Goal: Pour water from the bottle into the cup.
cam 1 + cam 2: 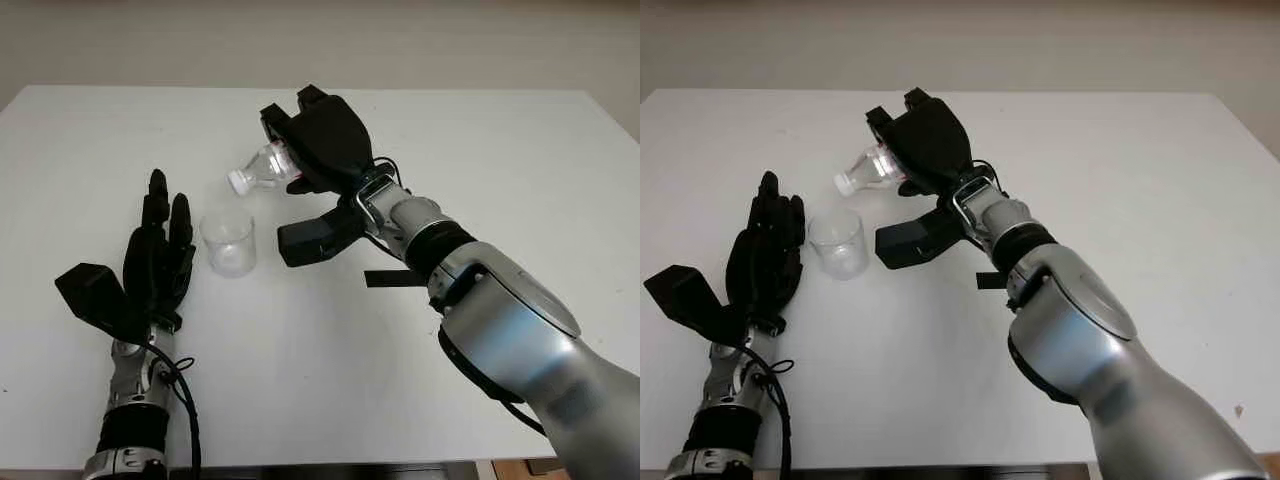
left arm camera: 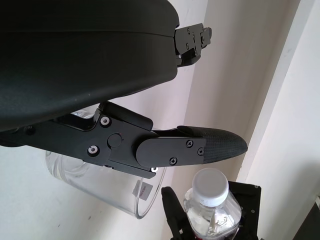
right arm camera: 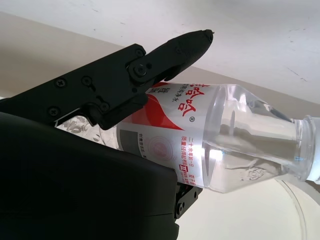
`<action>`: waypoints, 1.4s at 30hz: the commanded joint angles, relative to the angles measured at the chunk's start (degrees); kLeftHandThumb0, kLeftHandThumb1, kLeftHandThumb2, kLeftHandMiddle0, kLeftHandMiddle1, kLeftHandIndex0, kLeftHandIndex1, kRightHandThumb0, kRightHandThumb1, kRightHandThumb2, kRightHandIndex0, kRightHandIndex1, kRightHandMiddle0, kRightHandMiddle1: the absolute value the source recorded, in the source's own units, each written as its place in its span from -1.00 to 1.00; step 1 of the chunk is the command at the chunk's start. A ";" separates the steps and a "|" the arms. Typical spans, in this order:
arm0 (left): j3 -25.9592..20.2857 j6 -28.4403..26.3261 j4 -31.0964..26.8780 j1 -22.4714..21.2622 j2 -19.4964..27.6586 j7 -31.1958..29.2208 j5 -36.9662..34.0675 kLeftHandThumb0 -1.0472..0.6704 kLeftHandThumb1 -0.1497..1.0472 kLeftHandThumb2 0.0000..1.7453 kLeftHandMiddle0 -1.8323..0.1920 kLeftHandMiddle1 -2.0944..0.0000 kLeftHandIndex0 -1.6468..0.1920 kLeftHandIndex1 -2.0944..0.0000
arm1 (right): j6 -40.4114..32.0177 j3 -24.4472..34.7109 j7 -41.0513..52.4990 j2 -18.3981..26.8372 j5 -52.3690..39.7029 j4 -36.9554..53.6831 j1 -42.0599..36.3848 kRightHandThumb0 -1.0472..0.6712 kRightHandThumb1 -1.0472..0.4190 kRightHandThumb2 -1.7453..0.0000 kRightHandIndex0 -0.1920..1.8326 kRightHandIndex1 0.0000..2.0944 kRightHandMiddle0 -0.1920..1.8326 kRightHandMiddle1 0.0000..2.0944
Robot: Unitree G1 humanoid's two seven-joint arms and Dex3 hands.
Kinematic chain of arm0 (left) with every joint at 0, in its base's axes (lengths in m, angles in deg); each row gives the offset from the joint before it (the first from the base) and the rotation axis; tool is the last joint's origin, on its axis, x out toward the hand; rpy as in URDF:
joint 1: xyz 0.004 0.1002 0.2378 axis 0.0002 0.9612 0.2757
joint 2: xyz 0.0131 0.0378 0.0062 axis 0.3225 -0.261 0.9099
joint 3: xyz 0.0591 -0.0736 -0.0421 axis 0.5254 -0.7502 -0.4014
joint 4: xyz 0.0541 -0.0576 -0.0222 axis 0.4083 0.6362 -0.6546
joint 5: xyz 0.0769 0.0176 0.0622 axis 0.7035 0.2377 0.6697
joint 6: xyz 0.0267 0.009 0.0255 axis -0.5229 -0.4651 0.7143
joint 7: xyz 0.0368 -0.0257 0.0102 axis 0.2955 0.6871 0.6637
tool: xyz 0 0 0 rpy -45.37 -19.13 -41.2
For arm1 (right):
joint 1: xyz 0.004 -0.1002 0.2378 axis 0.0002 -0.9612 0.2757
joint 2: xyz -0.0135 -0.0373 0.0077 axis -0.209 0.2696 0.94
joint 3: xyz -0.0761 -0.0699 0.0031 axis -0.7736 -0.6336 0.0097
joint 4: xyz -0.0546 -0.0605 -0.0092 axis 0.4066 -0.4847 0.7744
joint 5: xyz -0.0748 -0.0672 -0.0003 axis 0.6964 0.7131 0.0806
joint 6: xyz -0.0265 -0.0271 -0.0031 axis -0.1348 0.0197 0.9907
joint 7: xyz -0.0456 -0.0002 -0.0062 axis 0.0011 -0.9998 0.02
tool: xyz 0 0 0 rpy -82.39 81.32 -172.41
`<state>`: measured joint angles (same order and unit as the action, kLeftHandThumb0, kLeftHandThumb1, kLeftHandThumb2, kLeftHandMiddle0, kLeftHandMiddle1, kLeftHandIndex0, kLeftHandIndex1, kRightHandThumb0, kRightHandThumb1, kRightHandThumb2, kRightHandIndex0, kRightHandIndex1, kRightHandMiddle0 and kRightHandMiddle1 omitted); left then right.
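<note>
On the white bench [image 1: 500,150], the right hand [image 1: 322,140] hangs above and just behind the cup [image 1: 228,243], its fingers clamped around the bottle [image 1: 262,167]. The bottle lies tilted in that grasp, its white-capped neck sticking out of the hand toward the cup and sloping down, the cap above and just behind the cup's rim. The left hand [image 1: 158,258], holding nothing, stands just beside the cup, on the side away from the right arm. The clear cup stands upright on the bench.
</note>
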<state>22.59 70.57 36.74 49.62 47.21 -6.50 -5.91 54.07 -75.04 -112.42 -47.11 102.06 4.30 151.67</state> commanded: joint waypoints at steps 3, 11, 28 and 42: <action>0.09 0.33 3.11 1.46 -0.88 -0.01 0.35 -0.64 1.00 -0.53 0.97 0.95 0.99 0.96 | -0.08 -0.77 -0.97 0.24 0.50 0.25 2.11 -0.31 -1.00 0.91 0.31 1.00 -0.48 0.99; 0.13 -0.05 2.60 1.54 -0.92 0.12 0.18 -0.64 1.00 -0.56 0.97 0.95 0.99 0.96 | 0.23 -1.48 -1.02 0.52 0.82 0.17 2.09 -0.28 -0.98 0.93 0.30 1.00 -0.50 1.00; 0.08 -0.73 2.21 1.47 -0.83 0.73 0.36 -0.63 1.00 -0.55 0.97 0.95 0.99 0.95 | -0.46 -3.31 -3.15 1.03 2.21 -0.06 1.70 -0.30 -0.98 0.93 0.33 1.00 -0.44 0.99; 0.29 -1.44 2.37 0.87 0.13 -0.13 0.67 -0.63 1.00 -0.53 0.94 0.94 0.97 0.94 | 6.24 13.69 3.42 2.67 -16.12 0.92 -3.04 -0.23 -1.00 0.75 0.47 1.00 -0.07 1.00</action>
<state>22.73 69.94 37.52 48.88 47.48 -6.44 -5.48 59.60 -63.77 -109.74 -45.23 87.98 4.16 149.26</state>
